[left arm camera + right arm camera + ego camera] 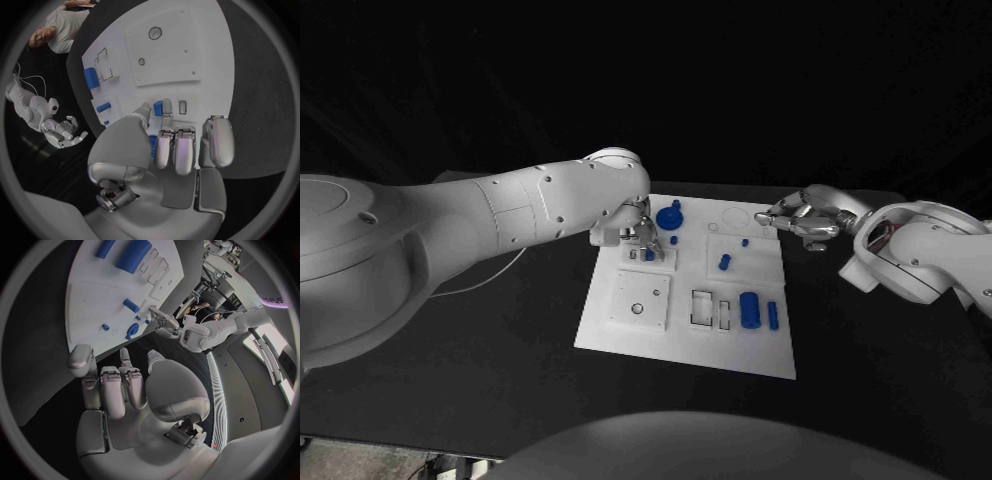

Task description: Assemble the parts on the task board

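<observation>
Head view shows the task board [639, 335] lying in the middle of the black table [473, 370]. At the board's near side I see a white square plate with a round hole [639, 300], and beside it two long blue parts [750, 310] lying flat next to some empty rectangular slots [711, 310]. Farther in, a short blue part [724, 262] lies alone on the board. At the far left corner the left hand [640, 236] hovers over the board, and its fingertips [165, 111] are close to a small blue part [158, 108] just beside a small slot. A blue knob-like part [671, 215] stands just behind this hand. The right hand [798, 222] hovers past the board's far right edge, with fingers loosely curled and holding nothing. I judge that the step in hand is seating the small part into its slot. The next move probably asks for gripping it, pushing it straight down without tilt, then letting go.
</observation>
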### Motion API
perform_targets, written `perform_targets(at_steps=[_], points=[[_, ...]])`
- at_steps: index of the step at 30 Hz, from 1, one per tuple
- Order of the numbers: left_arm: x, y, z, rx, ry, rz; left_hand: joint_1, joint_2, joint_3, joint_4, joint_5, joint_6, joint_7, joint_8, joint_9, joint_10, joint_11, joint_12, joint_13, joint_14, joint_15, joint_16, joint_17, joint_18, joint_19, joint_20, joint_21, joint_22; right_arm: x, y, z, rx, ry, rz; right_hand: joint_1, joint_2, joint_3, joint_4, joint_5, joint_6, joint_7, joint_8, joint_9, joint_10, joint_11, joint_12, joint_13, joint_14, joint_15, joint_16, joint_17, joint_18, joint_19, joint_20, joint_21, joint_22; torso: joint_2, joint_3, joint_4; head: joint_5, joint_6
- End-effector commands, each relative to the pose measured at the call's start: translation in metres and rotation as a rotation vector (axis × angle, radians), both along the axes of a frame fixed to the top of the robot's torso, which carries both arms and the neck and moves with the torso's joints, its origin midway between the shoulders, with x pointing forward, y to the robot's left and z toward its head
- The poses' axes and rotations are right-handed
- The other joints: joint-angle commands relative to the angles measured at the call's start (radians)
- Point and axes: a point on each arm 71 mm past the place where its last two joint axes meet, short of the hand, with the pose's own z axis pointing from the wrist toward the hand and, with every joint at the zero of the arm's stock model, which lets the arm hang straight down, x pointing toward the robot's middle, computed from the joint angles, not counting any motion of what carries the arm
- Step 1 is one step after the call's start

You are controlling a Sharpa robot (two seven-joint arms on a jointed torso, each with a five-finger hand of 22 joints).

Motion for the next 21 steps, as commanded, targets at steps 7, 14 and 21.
perform_targets(at_steps=[7, 14, 21], points=[[-0.003, 0.014, -0.005, 0.096, -0.005, 0.046, -0.1, -0.037, -0.094, 0.079, -0.011, -0.053, 0.021, 0.036, 0.04, 0.106, 0.009, -0.006, 0.263, 0.103, 0.006, 0.002, 0.263, 0.01, 0.011, 0.005, 0.004, 0.116, -0.001, 0.0, -0.001, 0.0, 0.01, 0.013, 0.002, 0.002, -0.008, -0.001, -0.003, -0.002, 0.0, -0.007, -0.002, 0.108, 0.005, 0.004, 0.263, 0.106, 0.005, 0.003, 0.263, 0.012, -0.008, -0.002, -0.007, 0.113, 0.0, -0.0002, 0.0003, -0.003, 0.0], [-0.004, 0.017, -0.001, 0.077, -0.024, 0.055, -0.15, -0.055, -0.167, 0.092, -0.011, -0.073, 0.018, 0.086, 0.093, 0.106, 0.006, -0.006, 0.263, 0.103, 0.004, 0.002, 0.263, 0.007, 0.023, 0.003, 0.014, 0.129, -0.001, -0.001, -0.001, -0.001, 0.012, 0.012, -0.002, 0.002, -0.01, 0.0, -0.004, -0.002, 0.0, -0.008, -0.002, 0.108, 0.005, 0.004, 0.263, 0.106, 0.005, 0.003, 0.263, 0.012, -0.009, -0.002, -0.008, 0.112, -0.001, 0.0002, 0.0001, -0.001, 0.0], [-0.002, 0.025, 0.013, 0.07, -0.05, 0.063, -0.175, -0.048, -0.236, 0.093, -0.011, -0.068, 0.002, 0.17, 0.174, 0.106, -0.007, -0.006, 0.263, 0.103, -0.007, 0.002, 0.263, 0.005, 0.031, -0.007, 0.018, 0.137, -0.001, -0.002, -0.001, -0.001, 0.012, 0.01, -0.004, 0.003, -0.012, 0.0, -0.004, -0.001, 0.0, -0.008, -0.002, 0.108, 0.005, 0.004, 0.263, 0.106, 0.005, 0.003, 0.263, 0.012, -0.009, -0.002, -0.009, 0.112, 0.0, 0.0005, 0.0004, -0.004, 0.0]])
